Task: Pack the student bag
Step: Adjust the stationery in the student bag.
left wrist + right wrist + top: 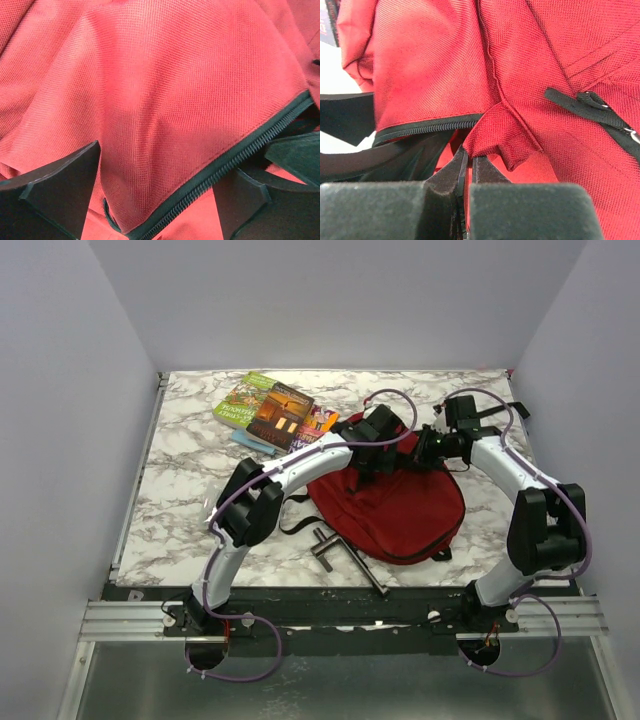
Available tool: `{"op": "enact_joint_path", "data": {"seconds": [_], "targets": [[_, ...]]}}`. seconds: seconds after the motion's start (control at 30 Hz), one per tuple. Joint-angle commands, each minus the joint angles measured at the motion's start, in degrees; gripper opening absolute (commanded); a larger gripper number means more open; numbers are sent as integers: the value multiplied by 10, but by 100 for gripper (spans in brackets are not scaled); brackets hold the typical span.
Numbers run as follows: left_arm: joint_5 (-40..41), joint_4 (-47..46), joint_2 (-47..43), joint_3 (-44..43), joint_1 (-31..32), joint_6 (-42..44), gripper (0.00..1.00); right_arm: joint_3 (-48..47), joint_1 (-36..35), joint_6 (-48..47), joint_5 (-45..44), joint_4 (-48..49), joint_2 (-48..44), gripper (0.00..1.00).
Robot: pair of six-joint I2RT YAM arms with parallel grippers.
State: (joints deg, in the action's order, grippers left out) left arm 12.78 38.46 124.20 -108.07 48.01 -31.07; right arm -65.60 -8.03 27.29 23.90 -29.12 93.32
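The student bag (pixel 405 510) is a large dark-red backpack lying on the marble table, right of centre. My left gripper (pixel 362 465) hangs over its upper left part. In the left wrist view it (pixel 160 197) stands open, its fingers (pixel 55 192) wide apart over a red fabric flap (pixel 165 100) edged by a black zipper (pixel 225 162). My right gripper (pixel 422 452) is at the bag's top edge. The right wrist view shows it (pixel 469 159) shut on a fold of the bag's red fabric (pixel 502 132), just below an open zipper line (pixel 427 126).
A stack of colourful books (pixel 275 412) lies at the back left of the table. A metal T-shaped bar (pixel 335 545) rests near the front edge beside the bag's black straps (pixel 295 527). A black strap with a buckle (pixel 592 107) crosses the bag's side.
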Motion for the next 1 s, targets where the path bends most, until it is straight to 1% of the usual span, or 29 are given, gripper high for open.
{"op": "enact_joint_path", "data": {"seconds": [0.0,0.1,0.2,0.3,0.37,0.43,0.53,0.6,0.67,0.7,0.77,0.83,0.9,0.97], "targets": [[-24,43,14,-30,-1,-4,97,-16,3,24,44,-23,-43,1],[-45,56,5,-30,-1,2,98,-25,8,31,62,-29,-43,1],[-82,58,-35,-11,-1,20,98,-25,13,28,62,-23,-42,1],[-115,52,-99,24,-1,34,98,-24,22,15,50,-23,-35,0],[-151,50,-131,38,-4,49,98,-26,28,3,28,-29,-29,0],[-179,50,-161,57,-11,54,98,-32,28,-16,-16,-42,-23,1],[-220,31,-211,112,-23,48,96,-43,28,-43,-70,-60,-17,2],[-239,10,-240,154,-37,36,94,-42,28,-48,-95,-69,-16,19],[-270,-20,-270,201,-61,14,92,-33,26,-54,-103,-71,-26,32],[-290,-38,-286,226,-71,-2,92,-25,25,-56,-108,-68,-36,38],[-316,-72,-314,272,-95,-23,95,-22,23,-52,-111,-78,-45,51],[-329,-84,-333,299,-115,-39,98,-36,8,-53,-114,-103,-50,56],[-337,-108,-361,335,-128,-51,98,-47,-33,-48,-147,-112,-67,62],[-343,-146,-391,384,-137,-69,99,-60,-89,-35,-157,-119,-78,66]]}}
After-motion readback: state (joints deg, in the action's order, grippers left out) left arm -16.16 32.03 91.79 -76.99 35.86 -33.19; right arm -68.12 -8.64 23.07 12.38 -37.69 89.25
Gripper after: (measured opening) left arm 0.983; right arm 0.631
